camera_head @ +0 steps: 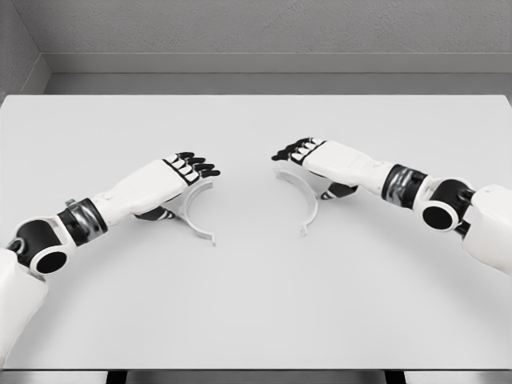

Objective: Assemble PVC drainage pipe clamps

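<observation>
Two white half-ring clamp pieces lie on the white table [256,320]. The left clamp half [190,222] curves out from under my left hand [194,167], its free end pointing toward the table's front. My left hand rests over its upper end with fingers stretched nearly flat and the thumb tucked below the palm. The right clamp half [309,200] mirrors it, arcing from under my right hand [294,151]. That hand's fingers also reach out flat over the piece's upper end. A gap separates the two halves. Whether either palm presses on its piece is hidden.
The table's far edge [256,96] meets a grey wall behind. Its front edge [256,370] runs along the bottom of the view. Both forearms come in low from the sides.
</observation>
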Robot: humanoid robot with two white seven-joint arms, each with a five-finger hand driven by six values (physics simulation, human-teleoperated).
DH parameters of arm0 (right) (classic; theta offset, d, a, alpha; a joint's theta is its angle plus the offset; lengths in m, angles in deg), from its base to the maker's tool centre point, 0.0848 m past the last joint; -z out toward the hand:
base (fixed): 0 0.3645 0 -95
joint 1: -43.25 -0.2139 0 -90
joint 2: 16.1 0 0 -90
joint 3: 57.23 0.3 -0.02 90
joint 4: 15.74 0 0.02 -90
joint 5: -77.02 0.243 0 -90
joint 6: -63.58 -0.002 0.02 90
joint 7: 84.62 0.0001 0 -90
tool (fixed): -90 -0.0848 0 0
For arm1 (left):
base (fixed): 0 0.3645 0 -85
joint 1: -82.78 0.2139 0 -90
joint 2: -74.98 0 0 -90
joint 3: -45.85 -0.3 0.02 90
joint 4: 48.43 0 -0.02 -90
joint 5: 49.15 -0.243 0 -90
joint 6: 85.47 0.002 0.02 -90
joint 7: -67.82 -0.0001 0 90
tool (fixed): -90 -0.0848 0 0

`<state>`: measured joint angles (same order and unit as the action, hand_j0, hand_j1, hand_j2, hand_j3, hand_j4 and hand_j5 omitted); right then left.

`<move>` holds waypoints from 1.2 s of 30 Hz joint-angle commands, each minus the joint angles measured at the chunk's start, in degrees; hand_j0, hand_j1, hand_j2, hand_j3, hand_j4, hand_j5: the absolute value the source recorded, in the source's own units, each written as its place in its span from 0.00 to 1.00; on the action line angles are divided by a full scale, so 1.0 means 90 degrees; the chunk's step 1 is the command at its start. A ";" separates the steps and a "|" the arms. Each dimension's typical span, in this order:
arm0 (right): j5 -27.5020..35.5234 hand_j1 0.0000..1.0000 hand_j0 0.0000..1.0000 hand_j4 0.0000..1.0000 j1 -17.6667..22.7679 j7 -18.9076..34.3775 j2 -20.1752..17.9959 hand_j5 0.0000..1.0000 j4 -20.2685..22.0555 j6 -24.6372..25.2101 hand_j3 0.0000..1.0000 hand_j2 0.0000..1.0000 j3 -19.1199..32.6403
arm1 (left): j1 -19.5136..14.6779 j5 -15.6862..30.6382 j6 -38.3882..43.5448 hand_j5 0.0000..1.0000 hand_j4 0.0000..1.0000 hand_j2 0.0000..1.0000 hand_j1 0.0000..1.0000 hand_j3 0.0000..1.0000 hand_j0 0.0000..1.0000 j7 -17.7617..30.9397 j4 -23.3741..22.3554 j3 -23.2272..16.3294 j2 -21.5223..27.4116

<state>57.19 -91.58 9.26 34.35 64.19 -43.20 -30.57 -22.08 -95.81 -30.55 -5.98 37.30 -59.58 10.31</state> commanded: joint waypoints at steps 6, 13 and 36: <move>0.0035 1.00 1.00 1.00 0.0010 -0.0001 0.0020 1.00 0.0210 -0.0010 1.00 1.00 0.0006 | 0.0000 0.0009 0.0009 1.00 1.00 1.00 1.00 1.00 1.00 -0.0003 0.0122 -0.0005 -0.0130; 0.0065 1.00 1.00 1.00 0.0117 -0.0021 -0.1074 1.00 0.1685 -0.0108 1.00 1.00 0.0065 | 0.0010 -0.0001 0.0009 1.00 1.00 1.00 1.00 1.00 1.00 -0.0003 0.0142 -0.0005 -0.0188; -0.0062 1.00 1.00 1.00 0.0527 -0.0011 -0.0596 1.00 0.1509 -0.0030 1.00 1.00 -0.0043 | -0.0410 -0.0001 0.0009 1.00 1.00 1.00 1.00 1.00 1.00 -0.0003 -0.0483 0.0054 -0.0061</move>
<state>56.59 -86.83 9.20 28.84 77.97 -43.47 -30.98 -25.77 -96.21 -30.55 -5.97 33.57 -58.70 10.05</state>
